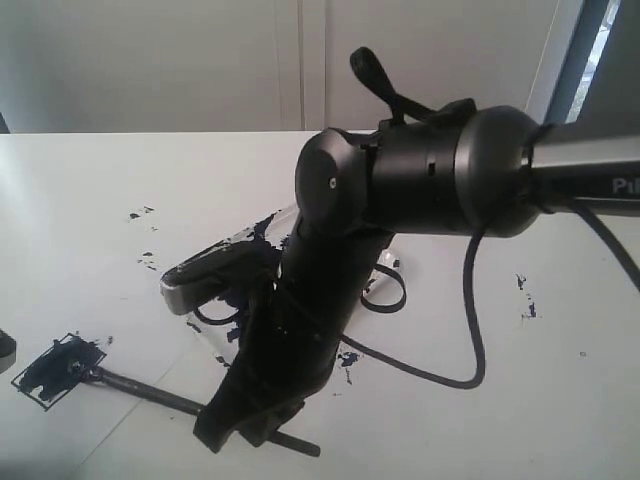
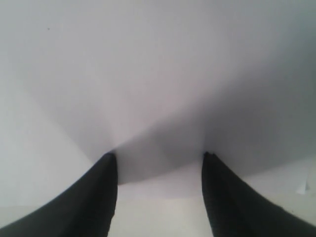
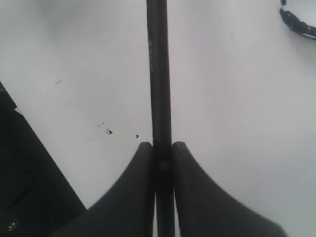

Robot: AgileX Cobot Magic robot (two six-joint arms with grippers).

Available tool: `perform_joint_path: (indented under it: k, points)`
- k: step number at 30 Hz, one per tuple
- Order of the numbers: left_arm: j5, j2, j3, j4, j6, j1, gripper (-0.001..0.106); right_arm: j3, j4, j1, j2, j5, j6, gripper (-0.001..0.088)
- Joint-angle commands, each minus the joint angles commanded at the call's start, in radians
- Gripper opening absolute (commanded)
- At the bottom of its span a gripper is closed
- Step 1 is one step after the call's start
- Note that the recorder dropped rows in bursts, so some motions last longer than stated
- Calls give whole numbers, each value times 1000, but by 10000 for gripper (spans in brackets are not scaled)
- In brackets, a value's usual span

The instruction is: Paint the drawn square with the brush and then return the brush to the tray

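My right gripper [image 3: 162,145] is pinched tight on the brush [image 3: 159,74], its tip planted on the drawn square [image 1: 55,368] out at eight o'clock. It's mostly blue-black, so I'd call the painting nearly done! The tray [image 1: 200,275] sits at eleven o'clock of my grip, and the return is not yet made. My arm reaches across, wrist dipped low.

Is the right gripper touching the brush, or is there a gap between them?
Touching. The right wrist view shows it: the right gripper is closed on the brush, and both sides press against the black shaft with no gap visible.
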Motion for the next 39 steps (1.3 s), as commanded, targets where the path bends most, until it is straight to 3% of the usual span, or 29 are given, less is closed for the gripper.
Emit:
perform_joint_path:
  k: [26,34,39]
  points:
    - [0,0,0,0,-4,0,563,0,54,0,2,36,-64,0]
    - [0,0,0,0,-4,0,563,0,38,0,0,-136,-44,0]
    - [0,0,0,0,-4,0,563,0,32,0,0,-168,-44,0]
